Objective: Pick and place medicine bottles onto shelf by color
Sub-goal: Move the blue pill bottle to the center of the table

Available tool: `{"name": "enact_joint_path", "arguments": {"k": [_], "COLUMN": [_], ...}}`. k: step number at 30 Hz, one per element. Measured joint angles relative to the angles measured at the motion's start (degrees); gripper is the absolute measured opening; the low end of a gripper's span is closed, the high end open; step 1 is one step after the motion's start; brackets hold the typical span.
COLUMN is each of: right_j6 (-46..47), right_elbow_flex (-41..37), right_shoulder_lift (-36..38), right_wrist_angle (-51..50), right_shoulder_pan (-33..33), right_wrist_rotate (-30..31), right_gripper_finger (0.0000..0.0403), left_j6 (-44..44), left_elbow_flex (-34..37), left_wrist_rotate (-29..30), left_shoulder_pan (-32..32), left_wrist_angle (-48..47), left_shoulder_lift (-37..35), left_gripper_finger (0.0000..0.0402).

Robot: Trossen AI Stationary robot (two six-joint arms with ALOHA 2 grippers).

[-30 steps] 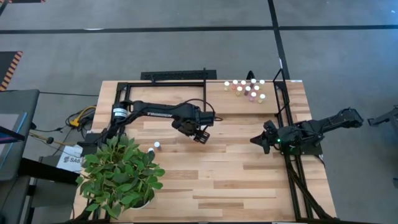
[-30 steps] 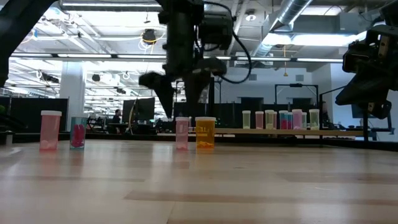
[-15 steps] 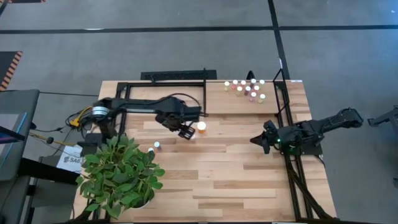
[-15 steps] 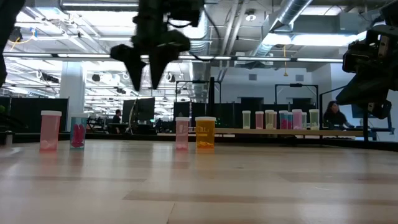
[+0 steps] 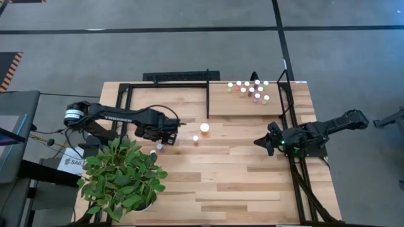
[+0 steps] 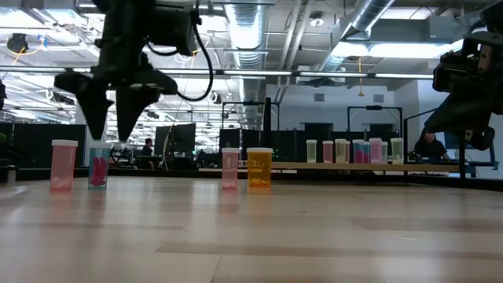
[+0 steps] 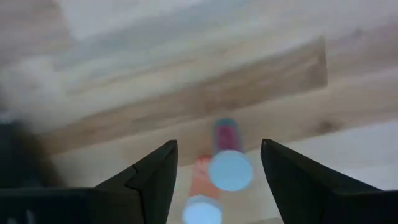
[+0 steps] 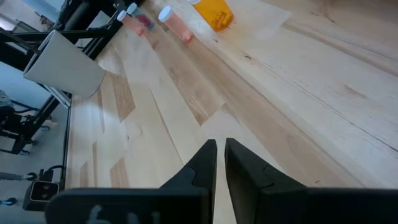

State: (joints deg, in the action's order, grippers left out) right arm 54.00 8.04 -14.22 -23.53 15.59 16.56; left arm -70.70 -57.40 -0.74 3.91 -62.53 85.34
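The two small vials [image 7: 229, 163] nearest the left gripper [image 6: 110, 126] are judged to be light, rigid plastic, smooth-walled and easily tipped or rolled. A hold is best taken across the body just below the white cap, with the fingers [image 7: 155, 177] brought down on either side. One vial is red-bodied and the other [image 7: 200, 198] paler. They stand just beside each other on the desk [image 5: 240, 176] near the potted plant [image 5: 123, 176], so the neighbour could be knocked when one is taken. The left fingers are spread with nothing between them, and they hover above this pair. Nearer the middle of the desk, a pink vial [image 5: 196, 139] and the larger orange bottle [image 5: 204, 128] are found; the latter is presumably somewhat heavier and calls for a wider hold. A label is carried on the orange bottle, but its print cannot be read. The remaining vials [image 5: 250, 90] are clustered on the shelf [image 5: 221, 104]. The right gripper [image 5: 267, 142] is parked at the desk's right side, its fingers [image 8: 205, 163] pressed together. White lettering is seen along the left arm [image 5: 120, 117], reading "TROSSEN".
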Motion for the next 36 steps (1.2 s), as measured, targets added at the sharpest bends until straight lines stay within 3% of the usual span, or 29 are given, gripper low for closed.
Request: {"name": "enact_joint_path", "arguments": {"k": [4,22,26,33,36], "right_j6": [0.00,0.00,0.00,0.00,0.00], "right_elbow_flex": [0.02,0.02,0.02,0.00,0.02], "right_shoulder_lift": [0.00,0.00,0.00,0.00,0.00], "right_wrist_angle": [-0.02,-0.02,-0.02,-0.02,0.00], "right_shoulder_pan": [0.00,0.00,0.00,0.00,0.00], "right_wrist_rotate": [0.01,0.02,0.02,0.02,0.02], "right_gripper_finger": [0.0056,0.0056,0.0056,0.0056,0.0056], "left_j6": [-0.63,-8.26,-8.24,-7.91,-8.95], "left_elbow_flex": [3.10,10.49,10.49,10.49,10.49], "left_wrist_rotate": [-2.50,-0.26,1.30,0.87,0.56], "left_shoulder_pan": [-1.50,-7.18,-7.16,-7.18,-7.18], "left_wrist_angle": [5.29,16.18,16.18,16.07,16.17], "left_shoulder_lift": [0.07,0.11,0.11,0.11,0.11], "left_gripper_finger": [0.0218,0.0209,0.0176,0.0085,0.0072]}}
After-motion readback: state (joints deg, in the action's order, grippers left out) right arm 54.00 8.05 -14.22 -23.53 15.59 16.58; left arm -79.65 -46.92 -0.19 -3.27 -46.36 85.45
